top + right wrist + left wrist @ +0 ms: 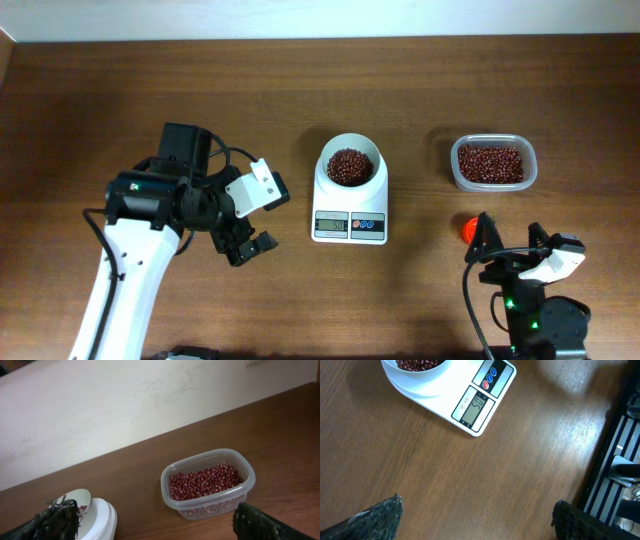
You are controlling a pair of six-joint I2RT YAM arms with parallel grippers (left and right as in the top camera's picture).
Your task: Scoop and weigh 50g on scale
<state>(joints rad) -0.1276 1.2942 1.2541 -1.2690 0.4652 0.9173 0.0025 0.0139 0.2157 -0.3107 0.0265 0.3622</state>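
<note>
From overhead, the scale [350, 195] stood at the centre of the wooden table [120, 90]. Its round white bowl [349, 150] sat on the upper half, and its display [331, 225] and its red and blue buttons [367, 225] faced the lower edge of the frame. A small heap of dark red-brown beans [348, 166] lay inside the bowl. In the left wrist view the digits on the display were lit, but too blurred to read with certainty.

To the right of the scale, well apart from it, a clear plastic tub [493, 163] held a deeper layer of the same grains. The right wrist view showed it upright, just in front of a pale wall [125, 405]. Below the tub an orange-red scoop [468, 228] lay on the table. It was just beside the right gripper's near finger and partly hidden by it; whether they touched could not be told.

The left gripper [250, 245] hung left of the scale, near it but apart, with its jaws spread wide and nothing between them. Its wrist view showed only bare wood between the two fingertips [380, 515]. The right gripper [510, 240] sat at the lower right of the frame, likewise released and empty, and pointed up the frame toward the tub.
</note>
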